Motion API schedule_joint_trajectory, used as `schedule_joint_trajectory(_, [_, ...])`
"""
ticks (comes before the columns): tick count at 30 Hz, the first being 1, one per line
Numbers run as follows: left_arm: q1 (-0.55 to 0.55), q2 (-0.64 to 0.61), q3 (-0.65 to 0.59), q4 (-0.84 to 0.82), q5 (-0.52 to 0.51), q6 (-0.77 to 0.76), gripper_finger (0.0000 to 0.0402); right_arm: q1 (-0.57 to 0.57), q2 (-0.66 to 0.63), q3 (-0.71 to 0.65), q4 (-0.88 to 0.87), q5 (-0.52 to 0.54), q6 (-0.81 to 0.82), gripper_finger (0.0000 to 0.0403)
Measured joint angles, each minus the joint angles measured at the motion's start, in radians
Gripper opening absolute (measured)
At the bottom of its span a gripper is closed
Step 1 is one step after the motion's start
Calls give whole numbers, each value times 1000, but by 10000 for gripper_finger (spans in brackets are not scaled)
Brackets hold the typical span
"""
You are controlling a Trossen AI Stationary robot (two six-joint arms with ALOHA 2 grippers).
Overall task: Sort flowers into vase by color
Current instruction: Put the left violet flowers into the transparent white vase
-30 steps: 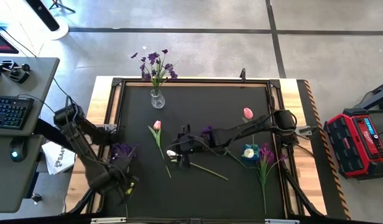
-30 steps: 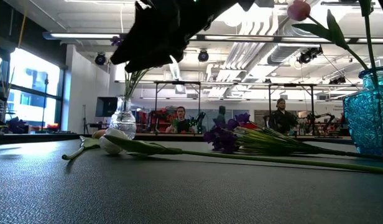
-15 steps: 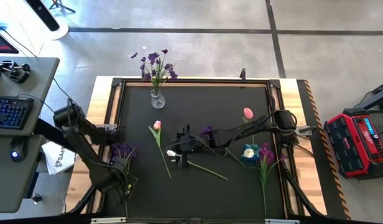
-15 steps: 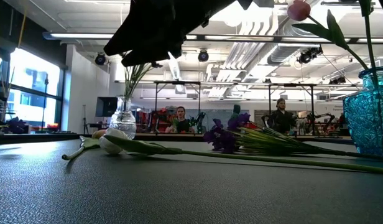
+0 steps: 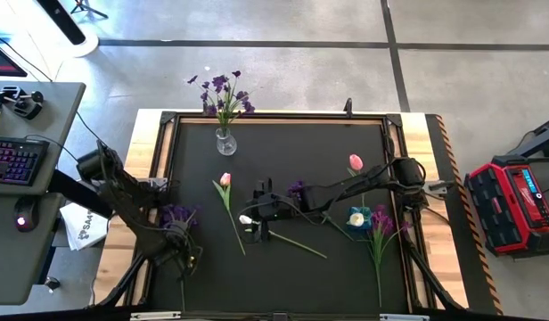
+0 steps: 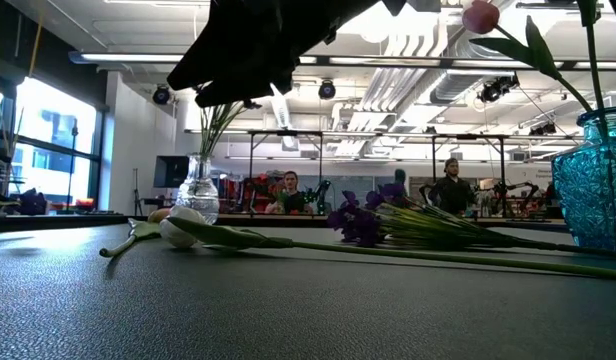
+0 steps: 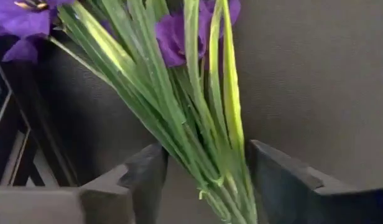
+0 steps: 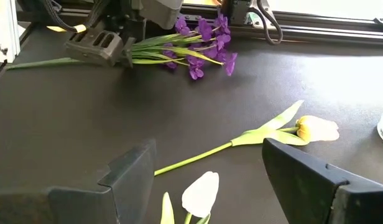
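Note:
A purple flower spray (image 5: 176,216) lies flat on the black mat near the table's left edge, its stem running toward the near edge. My left gripper (image 5: 182,252) points down over it, open, with one finger on each side of the green stem bundle (image 7: 198,124). My right gripper (image 5: 251,214) hovers open above mid-table, over a white tulip (image 8: 201,194) lying on the mat. A pink tulip (image 5: 225,179) lies beside it. A clear vase (image 5: 225,141) holds purple flowers. A blue vase (image 5: 356,219) holds a pink tulip (image 5: 355,162).
Another purple spray (image 5: 296,188) lies under the right arm. A further purple flower (image 5: 381,223) lies next to the blue vase, its stem toward the near edge. A desk with a keyboard (image 5: 16,160) stands left of the table and a red case (image 5: 511,201) right of it. People stand in the room behind (image 6: 288,190).
My left gripper has come down toward the purple spray by the table's left edge, rolling a little about its own axis. The flowers lie where they were.

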Motion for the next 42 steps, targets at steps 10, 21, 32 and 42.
schedule_joint_trajectory(10, [35,5,-2,-27,-56,48,56,31,0,0,-31,71,-42,277])
schedule_joint_trajectory(21, [35,-166,25,-248,-309,77,13,36,0,-110,140,98,-44,244])
schedule_joint_trajectory(32, [64,-406,83,-272,-880,384,12,36,-1,-131,181,101,-5,231])
schedule_joint_trajectory(42, [281,-571,84,-261,-1187,858,12,-99,14,-131,3,85,217,165])
